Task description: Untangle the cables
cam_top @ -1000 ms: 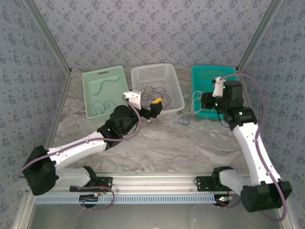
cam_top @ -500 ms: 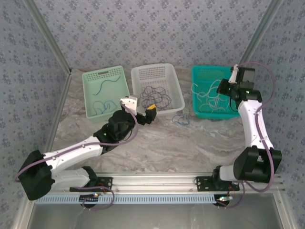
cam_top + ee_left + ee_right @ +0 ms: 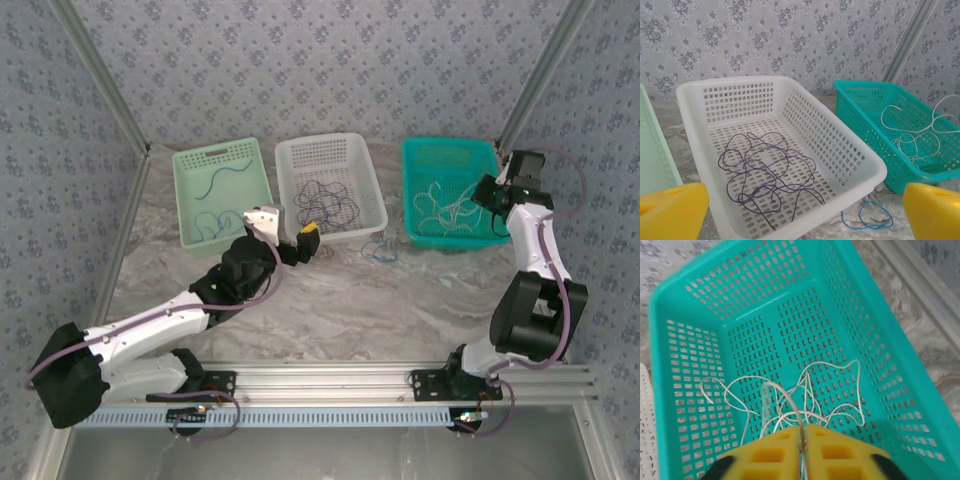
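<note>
Baskets three, cables inside; one cable outside.

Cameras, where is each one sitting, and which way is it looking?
Top external: high behind the arms, looking down at the table; both arms, the left gripper and right gripper show.
Left wrist: on the left arm, facing across the white basket toward the wall; its yellow fingers stand wide apart.
Right wrist: on the right arm, looking down into the teal basket; its fingers pinch a white cable.
Shared: both wrist views show the teal basket and white cable.
</note>
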